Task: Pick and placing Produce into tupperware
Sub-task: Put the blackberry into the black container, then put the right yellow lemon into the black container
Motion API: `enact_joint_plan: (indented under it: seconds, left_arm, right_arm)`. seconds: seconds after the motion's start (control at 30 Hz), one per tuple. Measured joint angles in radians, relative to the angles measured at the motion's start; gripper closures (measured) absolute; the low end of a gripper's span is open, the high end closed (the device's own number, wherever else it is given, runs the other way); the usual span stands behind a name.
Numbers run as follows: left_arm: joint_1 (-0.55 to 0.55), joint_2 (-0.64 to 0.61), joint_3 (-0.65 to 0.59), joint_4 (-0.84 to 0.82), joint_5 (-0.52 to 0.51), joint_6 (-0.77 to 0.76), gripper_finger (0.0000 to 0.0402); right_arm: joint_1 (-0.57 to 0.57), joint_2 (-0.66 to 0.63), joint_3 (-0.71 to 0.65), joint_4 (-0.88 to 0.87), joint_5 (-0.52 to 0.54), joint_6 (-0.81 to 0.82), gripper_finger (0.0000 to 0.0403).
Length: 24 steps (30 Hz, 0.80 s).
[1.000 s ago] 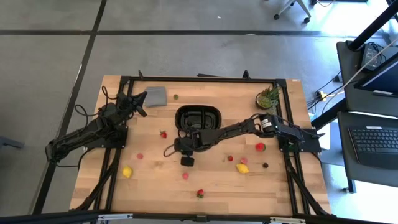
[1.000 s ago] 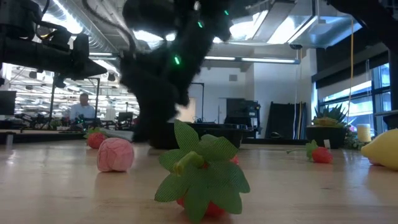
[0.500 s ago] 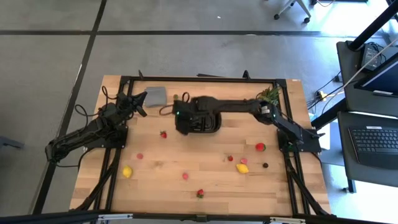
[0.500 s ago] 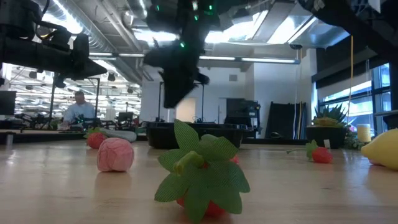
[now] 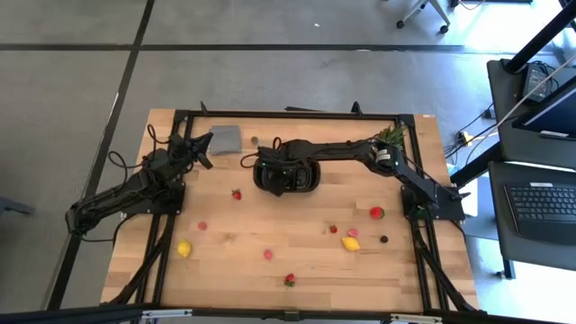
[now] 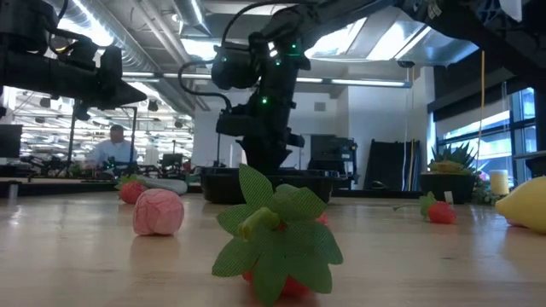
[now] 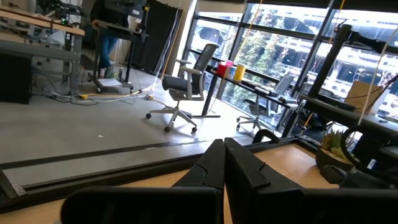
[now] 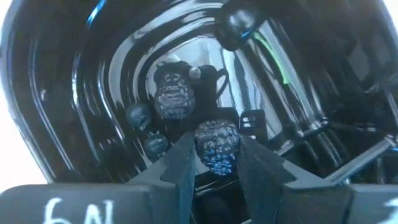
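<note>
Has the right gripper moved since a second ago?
Yes. The right gripper went from the bare wood in front of the black tray to over the tray's left end, toward the grey square piece.

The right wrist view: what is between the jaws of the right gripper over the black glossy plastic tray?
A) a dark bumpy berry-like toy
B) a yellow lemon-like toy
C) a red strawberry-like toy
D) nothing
A: in the right wrist view a dark bumpy berry-like toy sits between the jaws of the right gripper, just above the inside of the black glossy plastic tray, where a second dark berry already lies.
</note>
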Motion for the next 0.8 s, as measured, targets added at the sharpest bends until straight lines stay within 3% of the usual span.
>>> enact_joint_plan:
  seconds: [0.27,0.53,0.8]
  left_arm:
    - [0.0,0.0,0.0,0.0,0.0,0.0,0.0401]
    - [0.0,0.0,0.0,0.0,0.0,0.0,0.0401]
    - [0.0,0.0,0.0,0.0,0.0,0.0,0.0401]
  right_arm:
    - [0.002,-0.001,0.0,0.03,0.0,-0.011,0.0264]
    - [0.002,-0.001,0.001,0.04,-0.001,-0.009,0.0189]
    - [0.03,-0.002,0.214,-0.252,0.002,-0.01,0.0164]
